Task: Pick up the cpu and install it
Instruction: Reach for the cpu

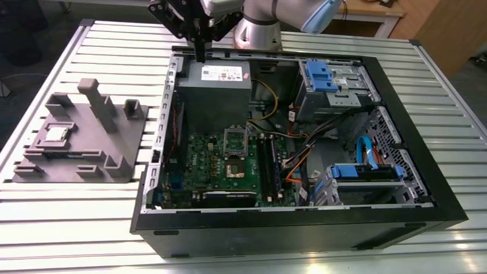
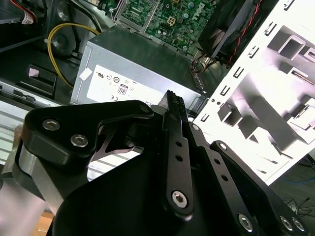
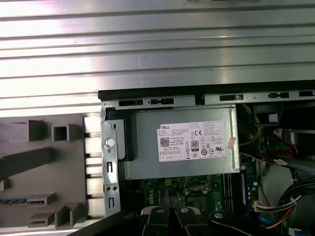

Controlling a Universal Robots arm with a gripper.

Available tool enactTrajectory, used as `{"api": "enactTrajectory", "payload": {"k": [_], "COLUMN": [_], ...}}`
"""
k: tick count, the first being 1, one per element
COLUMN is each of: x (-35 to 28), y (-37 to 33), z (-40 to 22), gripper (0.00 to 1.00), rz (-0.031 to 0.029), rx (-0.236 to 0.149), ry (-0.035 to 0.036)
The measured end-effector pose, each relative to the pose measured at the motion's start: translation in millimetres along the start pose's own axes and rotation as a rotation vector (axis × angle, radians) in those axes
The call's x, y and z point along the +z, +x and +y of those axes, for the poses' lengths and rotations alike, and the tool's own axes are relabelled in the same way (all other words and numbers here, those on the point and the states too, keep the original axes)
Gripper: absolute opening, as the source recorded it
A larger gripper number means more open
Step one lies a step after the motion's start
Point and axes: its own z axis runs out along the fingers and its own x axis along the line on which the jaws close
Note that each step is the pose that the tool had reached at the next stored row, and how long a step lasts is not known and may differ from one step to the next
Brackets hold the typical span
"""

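Nothing of the job is done yet, as far as I can see from here. The cpu (image 1: 57, 134) lies flat in its seat on the grey holder (image 1: 129, 137), out on the bench (image 1: 76, 228) at about 9 o'clock from the open computer case (image 1: 304, 220) in the exterior view, well apart from the arm.

The claw (image 1: 200, 56) hangs over the case's far rim, at roughly 11 o'clock of the case in that view, just above the back edge of the power supply (image 1: 214, 94). Its fingers look pressed together with nothing between them. In the second wrist view the claw (image 2: 172, 101) comes to a single dark tip over the labelled box, and in the first wrist view the two finger links sit side by side at the claw (image 3: 172, 214). So it is closed and carrying nothing.

Inside the case, the green board (image 1: 202, 165) lies toward 7 o'clock. Its socket (image 1: 236, 166) looks bare, with the metal cover plate (image 1: 236, 137) swung up just beyond it at 12 o'clock, so the seat seems ready.

By my reckoning the whole task is left to do: the chip is untouched and the socket has no chip in it. The claw is nearer the power supply than either of them.
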Motion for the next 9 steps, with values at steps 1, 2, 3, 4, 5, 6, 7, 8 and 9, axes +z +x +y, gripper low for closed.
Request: {"api": "enactTrajectory", "payload": {"k": [1,2,3,4,5,6,7,8,9], "x": [0.0,0.0,0.0,-0.1,-0.1,-0.1,0.0,-0.1,-0.1], "y": [0.1,0.1,0.4,0.7,0.9,1.0,1.1,1.1,1.2], "z": [0.0,0.0,0.0,-0.1,-0.1,-0.1,-0.1,-0.1,-0.1], "gripper": [0.1,0.1,0.1,0.1,0.1,0.1,0.1,0.1,0.1], "rz": [0.0,0.0,0.0,0.0,0.0001,0.0,0.0,0.0001,0.0], "rx": [0.0,0.0,0.0,0.0,0.0,0.0,0.0,0.0,0.0], "ry": [0.0,0.0001,0.0,0.0001,0.0001,0.0,0.0,0.0001,0.0001]}}
